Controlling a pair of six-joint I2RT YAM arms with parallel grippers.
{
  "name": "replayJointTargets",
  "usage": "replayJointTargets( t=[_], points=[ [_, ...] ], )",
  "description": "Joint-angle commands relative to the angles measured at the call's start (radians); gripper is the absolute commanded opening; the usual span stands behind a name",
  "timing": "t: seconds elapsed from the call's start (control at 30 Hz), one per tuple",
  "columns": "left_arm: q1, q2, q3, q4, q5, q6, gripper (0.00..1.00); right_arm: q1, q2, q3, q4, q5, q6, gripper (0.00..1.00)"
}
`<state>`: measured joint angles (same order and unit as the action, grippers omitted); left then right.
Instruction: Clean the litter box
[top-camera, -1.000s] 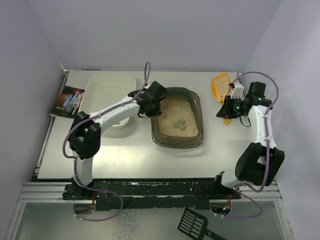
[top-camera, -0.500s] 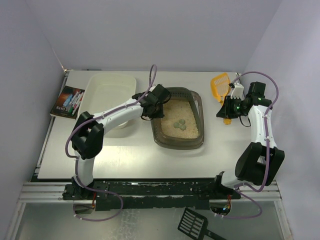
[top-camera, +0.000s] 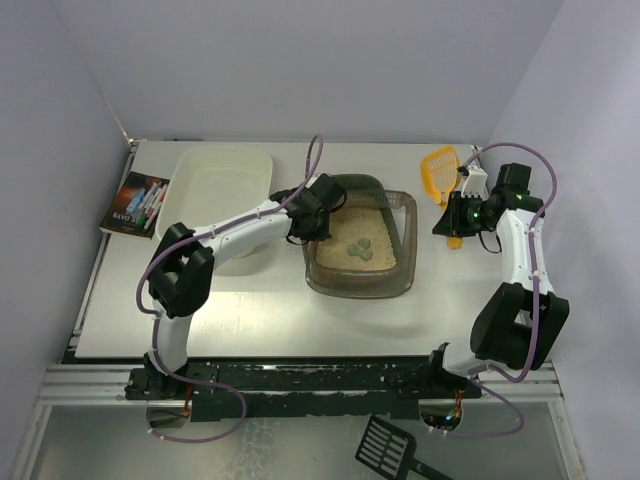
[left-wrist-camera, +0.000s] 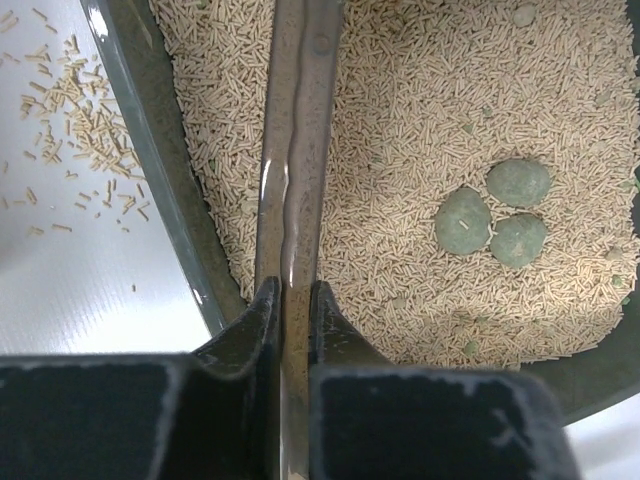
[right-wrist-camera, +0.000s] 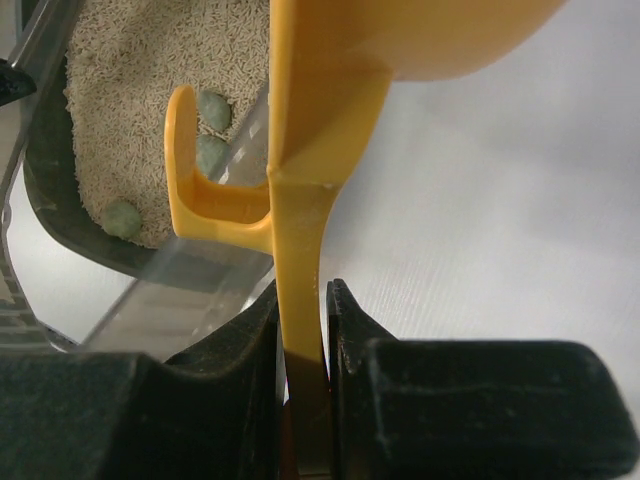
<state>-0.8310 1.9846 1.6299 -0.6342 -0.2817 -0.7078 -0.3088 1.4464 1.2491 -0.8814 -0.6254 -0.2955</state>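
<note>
The litter box (top-camera: 404, 232), a dark brown translucent tray, is found at the middle of the tabletop (top-camera: 250, 312), between a white tub (top-camera: 222, 182) on its left and an orange scoop (top-camera: 441, 165) on its right. It is filled with beige litter, and three grey-green lumps (left-wrist-camera: 495, 212) are seen close together on the litter, nearer to the right side of the tray. The left side of a separate translucent frame above the litter box is gripped by the left gripper (left-wrist-camera: 290, 296): its jaws are closed narrowly on the frame, both fingers over the litter. Some litter pellets (left-wrist-camera: 82, 108) are scattered on the tabletop just beside the left wall of the tray. The handle of the orange scoop is held by the right gripper (right-wrist-camera: 302, 302), the jaws pressed on both sides of it, well apart from the tray at the right edge of the tabletop. A book (top-camera: 136, 203) is laid at the far left, beside the white tub. A black scoop (top-camera: 392, 448) is seen below the tabletop, in front of the arm bases.
</note>
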Motion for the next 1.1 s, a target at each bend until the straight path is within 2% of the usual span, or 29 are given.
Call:
replayJointTargets(
  t=[0.0,0.3,0.57,0.7,1.07],
  points=[
    [-0.011,0.015,0.028,-0.017,-0.022,0.020,0.08,-0.012,-0.012,0.011,0.013,-0.013,-0.009,0.00],
    [-0.016,-0.049,0.032,-0.021,-0.051,0.036,0.07,-0.012,-0.008,0.022,0.008,-0.010,-0.009,0.00],
    [-0.016,-0.150,0.026,-0.019,-0.255,0.029,0.07,-0.013,-0.008,0.026,0.006,-0.009,-0.007,0.00],
    [-0.017,-0.183,0.006,-0.014,-0.277,-0.011,0.07,-0.013,-0.002,0.035,0.000,-0.011,-0.009,0.00],
    [0.007,-0.099,0.025,-0.077,-0.348,-0.149,0.07,-0.013,-0.001,0.043,-0.006,-0.005,-0.008,0.00]
  ],
)
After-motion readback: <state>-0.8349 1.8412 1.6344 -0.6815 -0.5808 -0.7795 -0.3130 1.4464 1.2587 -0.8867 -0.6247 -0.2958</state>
